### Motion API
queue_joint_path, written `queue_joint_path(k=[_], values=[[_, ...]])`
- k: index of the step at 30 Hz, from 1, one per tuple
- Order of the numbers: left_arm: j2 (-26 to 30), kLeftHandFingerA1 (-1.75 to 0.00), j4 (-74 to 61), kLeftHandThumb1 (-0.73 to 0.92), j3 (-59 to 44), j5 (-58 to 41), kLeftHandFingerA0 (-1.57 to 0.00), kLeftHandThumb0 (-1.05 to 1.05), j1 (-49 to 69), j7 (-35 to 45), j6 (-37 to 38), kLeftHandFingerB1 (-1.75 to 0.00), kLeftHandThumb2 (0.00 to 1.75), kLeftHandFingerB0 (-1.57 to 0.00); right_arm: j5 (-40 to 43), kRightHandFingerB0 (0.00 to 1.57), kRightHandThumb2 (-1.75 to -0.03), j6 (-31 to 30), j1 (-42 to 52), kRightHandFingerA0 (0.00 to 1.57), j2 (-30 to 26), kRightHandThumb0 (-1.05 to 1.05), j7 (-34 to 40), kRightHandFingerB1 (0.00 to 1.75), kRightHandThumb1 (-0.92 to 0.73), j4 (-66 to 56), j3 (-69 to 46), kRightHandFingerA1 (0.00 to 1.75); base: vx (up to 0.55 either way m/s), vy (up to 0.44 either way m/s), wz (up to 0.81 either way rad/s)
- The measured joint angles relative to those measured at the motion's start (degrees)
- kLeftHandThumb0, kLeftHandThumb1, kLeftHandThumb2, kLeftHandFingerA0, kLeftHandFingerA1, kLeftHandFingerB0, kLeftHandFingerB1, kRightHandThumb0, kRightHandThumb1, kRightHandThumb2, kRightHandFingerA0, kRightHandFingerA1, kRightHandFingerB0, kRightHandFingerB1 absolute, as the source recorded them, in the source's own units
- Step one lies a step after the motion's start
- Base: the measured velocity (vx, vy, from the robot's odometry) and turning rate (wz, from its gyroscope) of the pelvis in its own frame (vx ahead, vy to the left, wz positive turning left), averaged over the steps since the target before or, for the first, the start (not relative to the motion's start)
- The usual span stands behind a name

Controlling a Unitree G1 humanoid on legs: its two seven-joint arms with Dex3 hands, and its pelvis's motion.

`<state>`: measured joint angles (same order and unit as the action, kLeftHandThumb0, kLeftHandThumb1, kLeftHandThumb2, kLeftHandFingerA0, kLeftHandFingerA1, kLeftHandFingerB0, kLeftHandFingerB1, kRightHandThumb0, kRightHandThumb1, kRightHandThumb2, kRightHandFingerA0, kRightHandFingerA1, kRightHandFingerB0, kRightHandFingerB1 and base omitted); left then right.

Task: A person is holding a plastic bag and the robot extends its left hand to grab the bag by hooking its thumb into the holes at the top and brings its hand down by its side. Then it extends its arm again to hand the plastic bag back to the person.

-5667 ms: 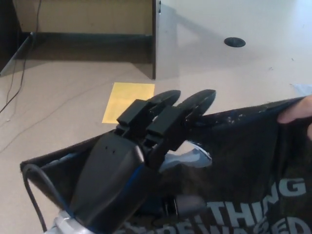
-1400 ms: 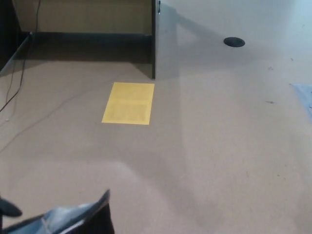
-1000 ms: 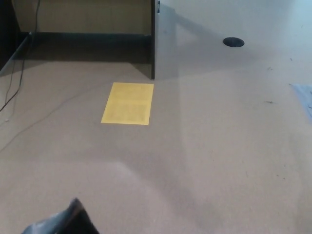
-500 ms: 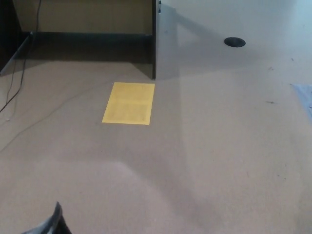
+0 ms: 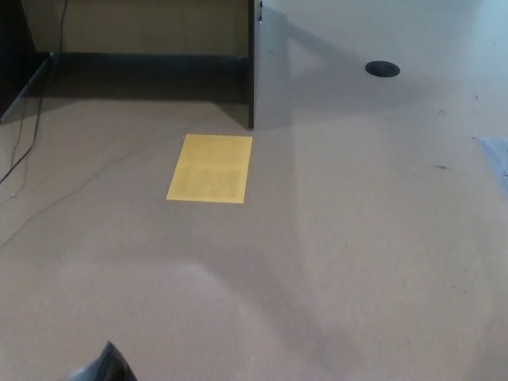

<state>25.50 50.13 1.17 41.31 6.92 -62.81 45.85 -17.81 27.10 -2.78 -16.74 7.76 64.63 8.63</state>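
We saw only a dark corner of the plastic bag at the bottom-left edge, low by the robot's side over the floor. Neither hand showed, so we could not tell the left hand's hold (presumably thumb-hooked). Re-extending called for a slow, level raise, keeping the thumb hooked.
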Motion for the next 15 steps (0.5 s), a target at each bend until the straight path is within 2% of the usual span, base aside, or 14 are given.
queue_joint_path(k=[2, 3, 4, 5, 7, 8, 9, 10, 11, 12, 13, 14, 15], values=[[0.18, -1.59, -0.52, 0.66, -0.39, -0.32, -0.93, 0.03, 0.0, 0.03, 0.01, -1.18, 0.76, -0.85, 0.01, 0.65, -0.61, 0.1, 0.2, 0.82, 0.0, -0.32, 0.0, 0.45, -0.68, 0.0, -0.02, 0.61, 0.0, 0.0, 0.0], [0.35, -1.59, -1.06, 0.68, -0.75, -0.76, -0.87, 0.03, 0.0, 0.21, 0.01, -1.21, 0.75, -0.8, 0.01, 0.65, -0.6, 0.11, 0.28, 0.84, 0.0, -0.31, -0.01, 0.45, -0.68, 0.0, -0.03, 0.66, 0.0, 0.0, 0.0], [0.49, -1.59, -1.91, 0.68, -1.17, -1.26, -0.87, 0.03, -0.01, 0.52, 0.01, -1.21, 0.75, -0.8, 0.01, 0.65, -0.6, 0.11, 0.3, 0.84, 0.0, -0.31, 0.0, 0.45, -0.68, -0.01, -0.04, 0.66, 0.0, 0.0, 0.0], [0.6, -1.61, -2.61, 0.66, -1.47, -1.62, -0.84, 0.04, -0.04, 0.74, 0.01, -1.25, 0.83, -0.81, 0.01, 0.65, -0.6, 0.11, 0.31, 0.83, 0.0, -0.31, 0.0, 0.45, -0.68, -0.02, -0.04, 0.65, 0.0, 0.0, 0.0], [0.8, -1.63, -5.32, 0.67, -2.33, -2.34, -0.86, 0.03, -0.03, 1.45, 0.02, -1.24, 0.83, -0.81, 0.01, 0.65, -0.61, 0.12, 0.37, 0.83, -0.02, -0.32, 0.0, 0.45, -0.68, -0.02, -0.07, 0.61, 0.0, 0.0, 0.0], [0.84, -1.3, -7.41, 0.51, -2.83, -2.78, -1.17, 0.06, 0.02, 1.97, 0.02, -1.08, 1.06, -0.91, 0.0, 0.64, -0.61, 0.14, 0.39, 0.82, -0.02, -0.33, 0.0, 0.44, -0.68, -0.02, -0.07, 0.63, 0.0, 0.0, 0.0], [0.86, -1.3, -10.31, 0.51, -3.55, -3.37, -1.17, 0.06, 0.14, 2.7, -0.01, -1.08, 1.06, -0.91, 0.0, 0.64, -0.61, 0.2, 0.39, 0.82, -0.02, -0.33, 0.0, 0.44, -0.68, -0.01, -0.05, 0.63, 0.0, 0.0, 0.0], [0.86, -1.62, -12.46, 0.54, -3.96, -3.62, -0.9, 0.07, 0.34, 3.2, -0.03, -1.3, 1.02, -0.85, -0.01, 0.65, -0.61, 0.19, 0.41, 0.82, -0.02, -0.32, 0.0, 0.44, -0.68, 0.01, -0.03, 0.61, 0.0, 0.0, 0.0], [0.83, -1.34, -14.85, 0.48, -4.32, -3.85, -1.21, 0.08, 0.55, 3.81, -0.04, -1.12, 1.09, -0.93, -0.02, 0.64, -0.61, 0.19, 0.45, 0.83, -0.02, -0.32, 0.0, 0.44, -0.68, 0.01, 0.01, 0.6, 0.0, 0.0, 0.0], [0.81, -1.34, -16.59, 0.48, -4.56, -3.98, -1.21, 0.08, 0.63, 4.24, -0.05, -1.12, 1.09, -0.93, -0.03, 0.64, -0.61, 0.2, 0.49, 0.83, -0.02, -0.32, 0.0, 0.44, -0.68, 0.02, 0.03, 0.6, 0.0, 0.0, 0.0], [0.77, -1.69, -19.34, 0.57, -4.92, -4.11, -0.92, 0.02, 0.61, 4.89, -0.08, -1.35, 1.01, -0.81, -0.03, 0.65, -0.6, 0.2, 0.52, 0.84, -0.02, -0.32, 0.0, 0.45, -0.68, 0.06, 0.04, 0.64, 0.0, 0.0, 0.0], [0.73, -1.68, -21.08, 0.56, -5.11, -4.2, -0.94, 0.03, 0.59, 5.32, -0.18, -1.31, 1.01, -0.83, -0.04, 0.65, -0.6, 0.2, 0.52, 0.83, -0.02, -0.32, 0.0, 0.44, -0.68, 0.07, 0.05, 0.65, 0.0, 0.0, 0.0], [0.69, -1.34, -24.44, 0.52, -5.42, -4.42, -1.22, 0.1, 0.37, 6.32, -0.55, -1.09, 1.09, -0.9, -0.04, 0.66, -0.6, 0.2, 0.49, 0.83, -0.02, -0.32, 0.0, 0.44, -0.67, 0.08, 0.05, 0.67, 0.0, 0.0, 0.0]])
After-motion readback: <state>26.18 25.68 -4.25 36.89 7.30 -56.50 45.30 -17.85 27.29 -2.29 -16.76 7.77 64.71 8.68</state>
